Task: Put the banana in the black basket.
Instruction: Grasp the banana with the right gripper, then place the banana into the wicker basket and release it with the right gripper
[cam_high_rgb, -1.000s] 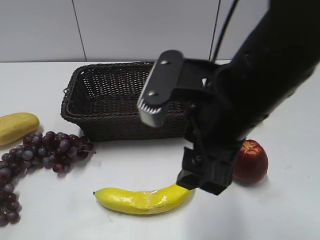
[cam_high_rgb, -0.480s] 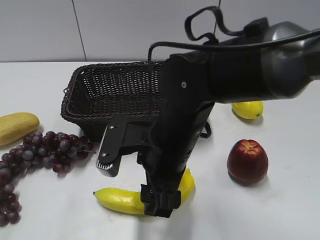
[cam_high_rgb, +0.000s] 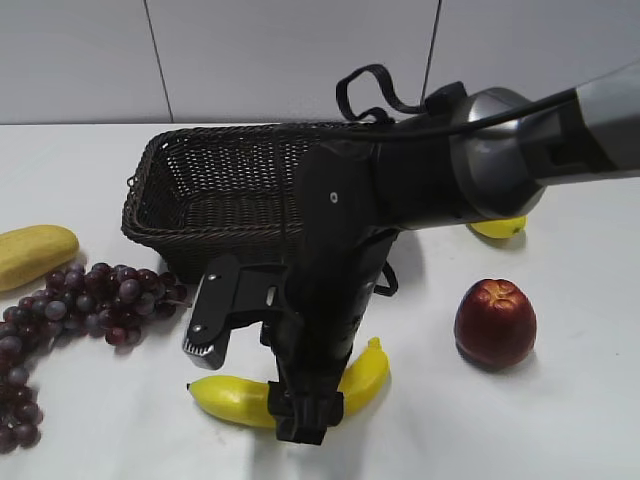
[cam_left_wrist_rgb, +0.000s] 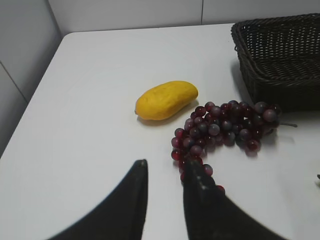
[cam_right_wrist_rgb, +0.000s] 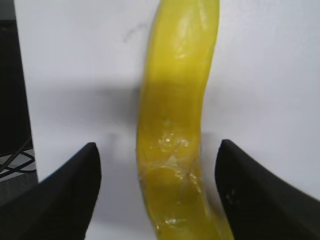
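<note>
The banana (cam_high_rgb: 228, 398) lies on the white table in front of the black basket (cam_high_rgb: 200, 190), its middle hidden by my right arm. My right gripper (cam_high_rgb: 252, 385) is low over it and open. In the right wrist view the banana (cam_right_wrist_rgb: 175, 125) runs lengthwise between the two fingers of that gripper (cam_right_wrist_rgb: 157, 145), with gaps on both sides and the crinkled patch between the tips. My left gripper (cam_left_wrist_rgb: 167, 164) is open and empty, above bare table. The basket's corner (cam_left_wrist_rgb: 285, 55) shows at the upper right of the left wrist view.
A bunch of dark grapes (cam_high_rgb: 90, 295) and a pale-yellow squash-like fruit (cam_high_rgb: 30, 250) lie left of the basket; both also show in the left wrist view, the grapes (cam_left_wrist_rgb: 225, 130) and the fruit (cam_left_wrist_rgb: 165, 100). A red apple (cam_high_rgb: 495, 320) and a lemon (cam_high_rgb: 495, 225) lie to the right.
My right arm has swung left and down from above the banana's right end to its middle, and the open fingers now straddle it. The banana has not moved.
</note>
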